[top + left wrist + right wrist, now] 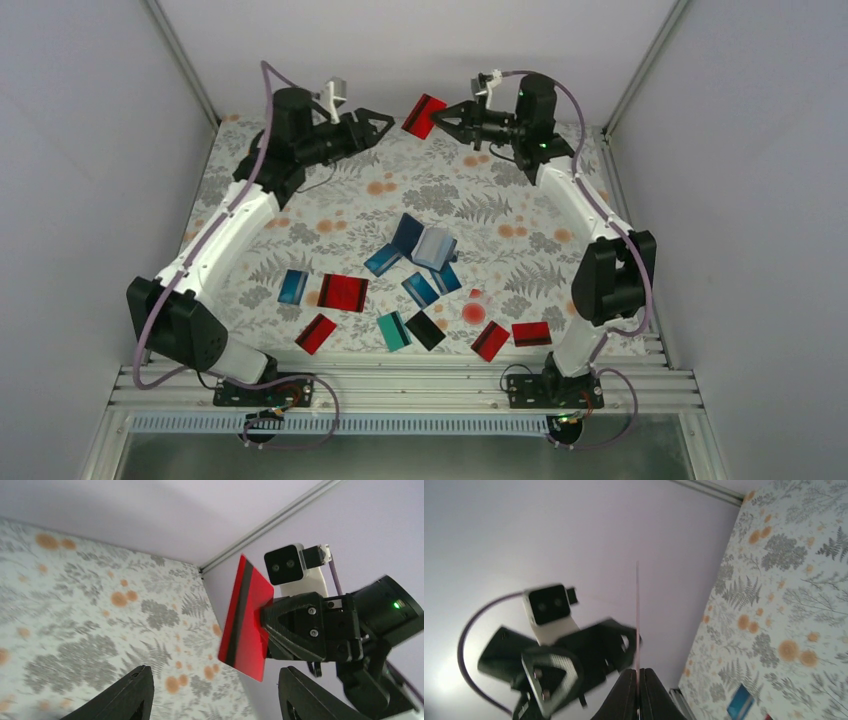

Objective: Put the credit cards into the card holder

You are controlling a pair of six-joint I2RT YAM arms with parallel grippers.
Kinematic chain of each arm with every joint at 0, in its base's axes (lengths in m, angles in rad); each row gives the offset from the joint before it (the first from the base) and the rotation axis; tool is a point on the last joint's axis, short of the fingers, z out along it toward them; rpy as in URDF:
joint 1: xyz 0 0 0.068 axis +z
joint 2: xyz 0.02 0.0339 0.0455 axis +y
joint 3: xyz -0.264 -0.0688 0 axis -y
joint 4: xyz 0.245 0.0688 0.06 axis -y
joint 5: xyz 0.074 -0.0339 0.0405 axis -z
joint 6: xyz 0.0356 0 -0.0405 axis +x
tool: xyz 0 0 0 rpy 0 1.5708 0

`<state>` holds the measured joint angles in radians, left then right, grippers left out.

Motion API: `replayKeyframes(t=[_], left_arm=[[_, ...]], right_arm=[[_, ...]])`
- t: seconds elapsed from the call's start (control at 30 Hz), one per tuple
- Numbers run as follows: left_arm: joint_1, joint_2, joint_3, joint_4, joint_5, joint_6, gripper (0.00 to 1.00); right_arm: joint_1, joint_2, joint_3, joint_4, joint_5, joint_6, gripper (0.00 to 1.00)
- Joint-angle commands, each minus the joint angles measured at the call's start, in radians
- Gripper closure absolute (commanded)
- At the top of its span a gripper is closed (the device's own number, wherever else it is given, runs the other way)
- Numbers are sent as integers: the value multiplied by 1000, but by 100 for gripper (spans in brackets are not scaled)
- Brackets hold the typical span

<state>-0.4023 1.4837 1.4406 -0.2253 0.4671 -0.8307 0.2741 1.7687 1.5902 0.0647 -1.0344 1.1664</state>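
Closest to the left wrist lens, the left claw [215,676] stands partly open, facing a red striped card [250,630]. The right claw [443,119] is closed on that card at one edge and holds it upright, clear of the worktop [480,190], at the upper centre of the top view. I judge the card light, stiff and slick. It is thin enough to show as a bare line in the right wrist view, so I would pinch it flat across both faces, near a free edge. The card holder [421,243] lies unfolded at mid-frame, with the other credit cards [342,293] scattered beside and below it. The back wall [400,40] sits close behind both claws, and the side walls flank them. Open room for moving lies toward the frame centre.
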Motion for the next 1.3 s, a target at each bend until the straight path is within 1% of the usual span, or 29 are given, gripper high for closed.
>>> replayKeyframes(t=[0.0, 0.1, 0.23, 0.33, 0.4, 0.53, 0.67, 0.73, 0.8, 0.9, 1.2, 1.27], left_arm=[[113, -13, 28, -121, 200, 273, 37], [178, -4, -12, -92, 365, 316, 38], [186, 47, -6, -99, 541, 380, 39], [183, 66, -18, -66, 626, 387, 40], [181, 77, -16, -71, 658, 401, 40], [170, 114, -7, -104, 691, 425, 41], [139, 139, 2, -96, 714, 426, 44], [120, 157, 20, -118, 717, 443, 46], [108, 170, 33, -135, 713, 452, 49], [105, 170, 21, -117, 710, 431, 53], [89, 180, 6, -111, 701, 426, 74], [86, 185, 6, -102, 705, 418, 77]], right_arm=[[-18, 29, -12, -151, -161, -276, 96], [-18, 35, -32, -208, -234, -389, 96], [-17, 39, -36, -291, -306, -521, 96], [-15, 40, -35, -340, -336, -586, 96], [-14, 41, -43, -342, -350, -598, 96], [2, 36, -52, -342, -366, -615, 96], [25, 34, -49, -348, -374, -629, 96], [29, 34, -46, -359, -373, -636, 96], [30, 33, -46, -365, -374, -641, 96], [31, 33, -51, -371, -379, -648, 96], [46, 43, -40, -380, -387, -661, 96], [51, 48, -33, -385, -390, -664, 96]])
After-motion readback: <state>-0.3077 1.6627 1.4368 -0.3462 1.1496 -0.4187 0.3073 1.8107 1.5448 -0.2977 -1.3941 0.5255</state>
